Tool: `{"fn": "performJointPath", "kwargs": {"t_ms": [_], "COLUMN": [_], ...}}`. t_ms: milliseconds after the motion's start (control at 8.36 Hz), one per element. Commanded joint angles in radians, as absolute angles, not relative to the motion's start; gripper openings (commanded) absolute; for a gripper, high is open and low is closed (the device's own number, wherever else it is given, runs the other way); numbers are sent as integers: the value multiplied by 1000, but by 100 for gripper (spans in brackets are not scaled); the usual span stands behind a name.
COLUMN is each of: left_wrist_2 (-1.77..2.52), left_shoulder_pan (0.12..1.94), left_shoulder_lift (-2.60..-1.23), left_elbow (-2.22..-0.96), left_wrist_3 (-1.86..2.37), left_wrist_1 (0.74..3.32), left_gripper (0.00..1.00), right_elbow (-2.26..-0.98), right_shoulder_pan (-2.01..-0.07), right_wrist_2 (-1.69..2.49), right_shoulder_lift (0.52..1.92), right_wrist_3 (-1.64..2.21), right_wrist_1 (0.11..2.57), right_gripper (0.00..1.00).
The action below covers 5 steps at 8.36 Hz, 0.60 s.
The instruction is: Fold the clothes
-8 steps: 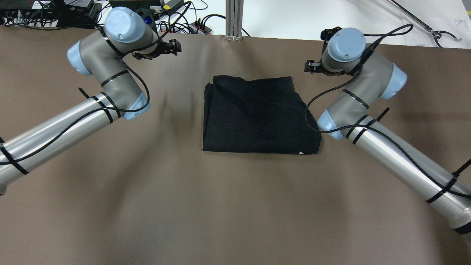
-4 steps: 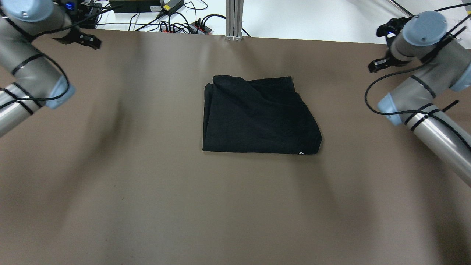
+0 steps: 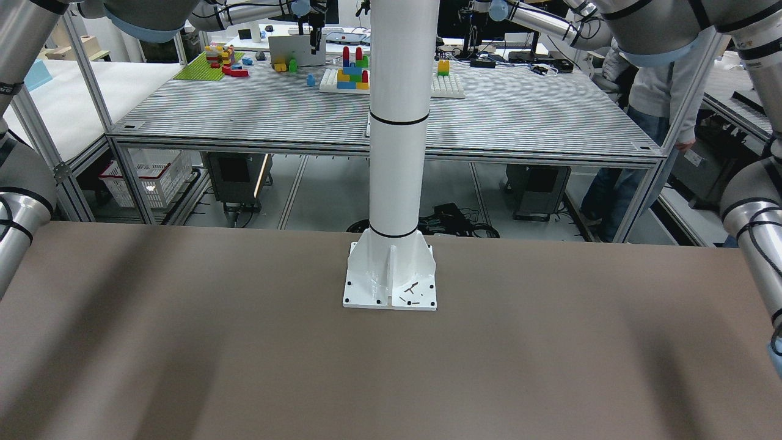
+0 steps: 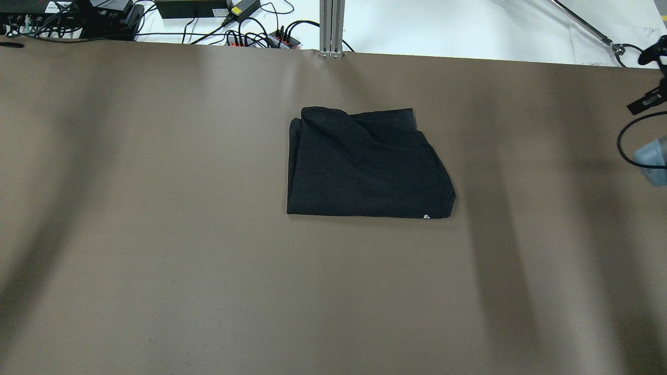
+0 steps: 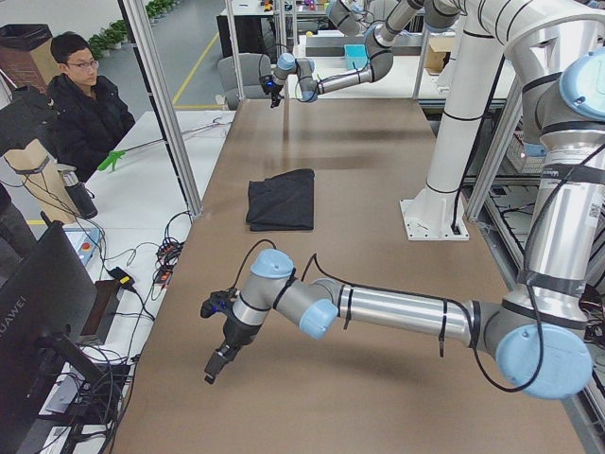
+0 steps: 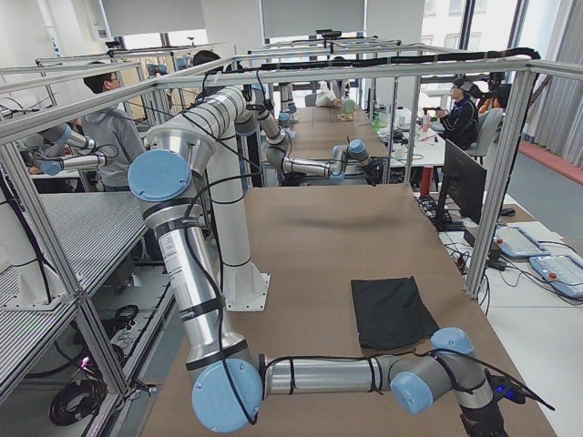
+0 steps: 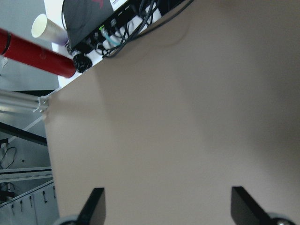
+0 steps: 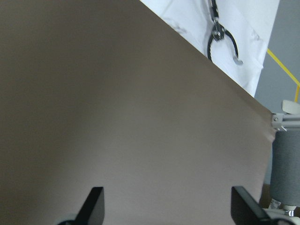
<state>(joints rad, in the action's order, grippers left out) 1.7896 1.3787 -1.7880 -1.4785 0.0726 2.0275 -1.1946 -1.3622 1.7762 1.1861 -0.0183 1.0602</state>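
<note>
Black garment (image 4: 365, 164) lies folded on surface (image 4: 156, 271), out front of the white pillar (image 5: 452, 142), well apart from it.
Left claw (image 7: 166, 199) & right claw (image 8: 166, 199) both wide, empty, far off to either side of pillar. Cloth looks thin, light, limp, prob. layered: best pinch two hem corners w/ both claws, else it sags.

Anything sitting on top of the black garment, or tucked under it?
Nothing lies on the black garment. It rests folded on the brown table, with bare table all around it. Its lower layers, and anything beneath them, are covered and cannot be seen.
</note>
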Motion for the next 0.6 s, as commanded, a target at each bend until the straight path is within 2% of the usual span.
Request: {"fn": "performJointPath", "kwargs": {"t_ms": [0, 478], "left_wrist_2": [1795, 1783], "left_shoulder_pan": [1460, 1477], "left_shoulder_lift": [-1600, -1575], "left_elbow": [-1511, -1514], "left_wrist_3": [-70, -66], "left_wrist_1": [2195, 2209], "left_gripper": [94, 94], "right_elbow": [-1309, -1504], "right_shoulder_pan": [-1450, -1459], "right_wrist_2": [1785, 1813], "right_shoulder_lift": [1351, 1489], "right_wrist_3": [-118, -120], "right_wrist_1": [1023, 1015], "right_gripper": [95, 95]}}
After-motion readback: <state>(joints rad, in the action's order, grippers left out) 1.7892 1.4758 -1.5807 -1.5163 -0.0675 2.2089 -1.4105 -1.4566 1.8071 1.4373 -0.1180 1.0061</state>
